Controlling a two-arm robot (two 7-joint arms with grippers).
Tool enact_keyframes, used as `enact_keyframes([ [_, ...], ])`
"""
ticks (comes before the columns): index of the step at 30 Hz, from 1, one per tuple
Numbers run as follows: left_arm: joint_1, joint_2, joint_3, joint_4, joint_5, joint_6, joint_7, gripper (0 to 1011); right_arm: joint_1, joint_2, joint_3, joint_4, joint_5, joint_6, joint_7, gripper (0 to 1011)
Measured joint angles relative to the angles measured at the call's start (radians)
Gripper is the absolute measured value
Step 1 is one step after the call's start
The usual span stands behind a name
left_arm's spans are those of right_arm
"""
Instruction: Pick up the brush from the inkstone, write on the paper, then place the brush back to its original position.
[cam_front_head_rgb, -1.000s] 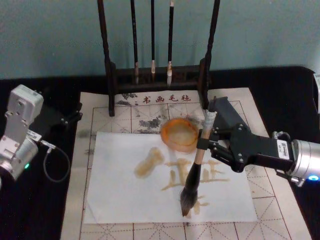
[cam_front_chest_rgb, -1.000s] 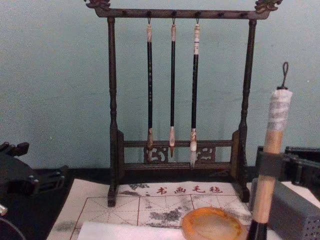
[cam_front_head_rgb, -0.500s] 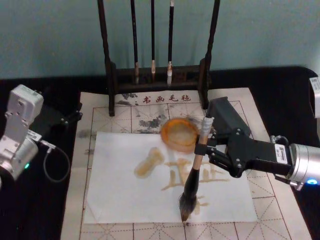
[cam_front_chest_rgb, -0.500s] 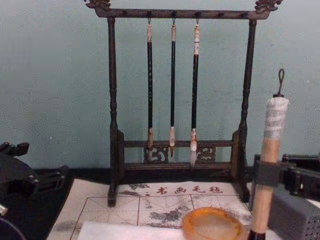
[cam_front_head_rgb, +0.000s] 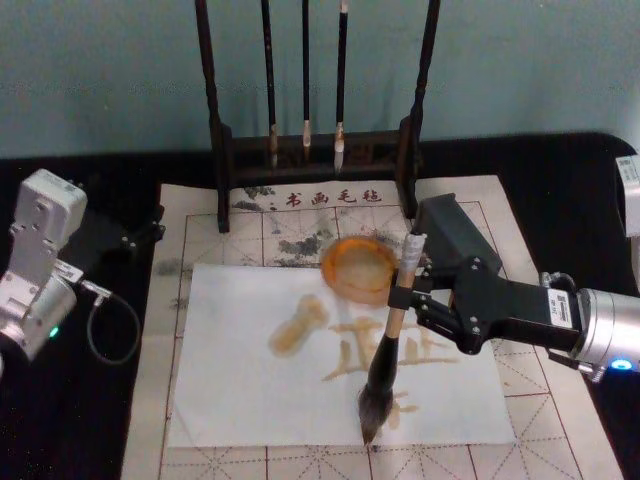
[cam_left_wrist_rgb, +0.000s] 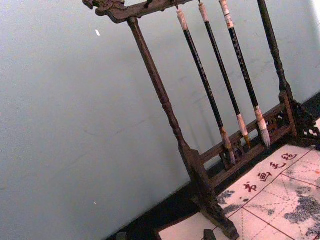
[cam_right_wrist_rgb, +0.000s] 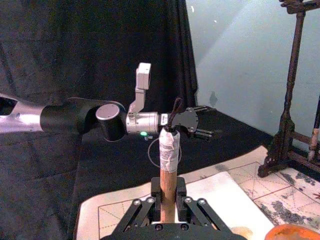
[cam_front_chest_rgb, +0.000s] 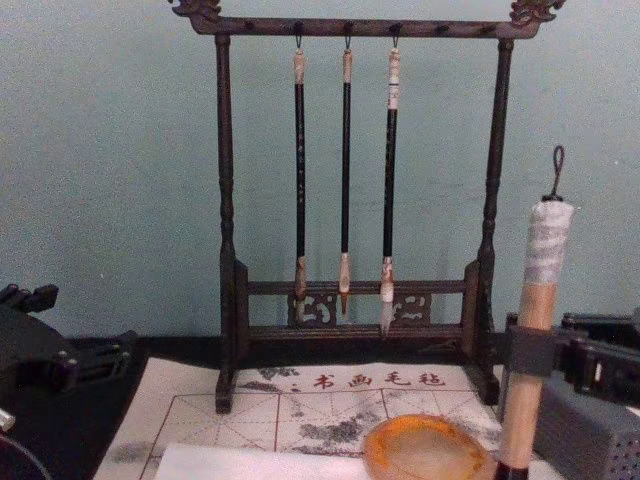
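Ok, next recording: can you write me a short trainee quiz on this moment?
1. True or false: the right gripper is shut on the brush handle.
2. Given the inkstone and the paper, where is the brush tip? A: inside the dish. B: down on the sheet, near its front edge. C: out over the black tabletop.
3. Short answer: which gripper sits at the table's side, holding nothing?

Key: 1 true. 2 B. 3 the left gripper, open.
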Motion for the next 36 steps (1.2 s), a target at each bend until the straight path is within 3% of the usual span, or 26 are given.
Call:
enact_keyframes([
  [36, 0.0, 0.0, 0.0, 0.0, 0.0, 0.0, 0.0, 1001, -0.035, 0.014, 0.028, -0.008, 0.0, -0.014, -0.018, 198],
])
